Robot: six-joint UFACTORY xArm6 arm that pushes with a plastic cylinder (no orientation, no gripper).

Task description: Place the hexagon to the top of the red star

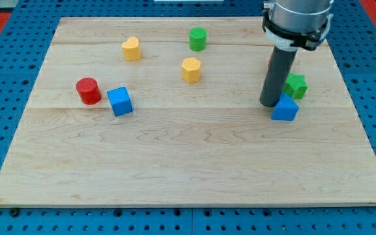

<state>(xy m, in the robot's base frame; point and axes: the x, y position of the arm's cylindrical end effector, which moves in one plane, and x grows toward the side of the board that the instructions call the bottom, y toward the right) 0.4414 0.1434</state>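
Wooden board (175,170) on blue pegboard. No fingers on this arm: a bare rod, holding nothing. Tip (269,104) down at the view's right, touching the left edge of the blue block (285,109); green star (297,85) just behind. Yellow hexagon (191,68) sits upper centre, well apart from the tip. Red star mostly hidden behind the rod; only a red sliver shows

Elsewhere: yellow heart (131,48), green cylinder (198,38), red cylinder (88,91) beside blue cube (120,101)

Counter (194,163): pale wood, visible grain, planks joined w/ faint seams, smooth matt finish. Around it a blue pegboard (5,98), plastic-looking, regular holes. My rod (276,78): dark, matt, prob. rubber or plastic; collar above looks like grey metal w/ slight sheen. Blocks, e.g. yellow hexagon (190,68), red cylinder (88,90): painted, smooth, low gloss.
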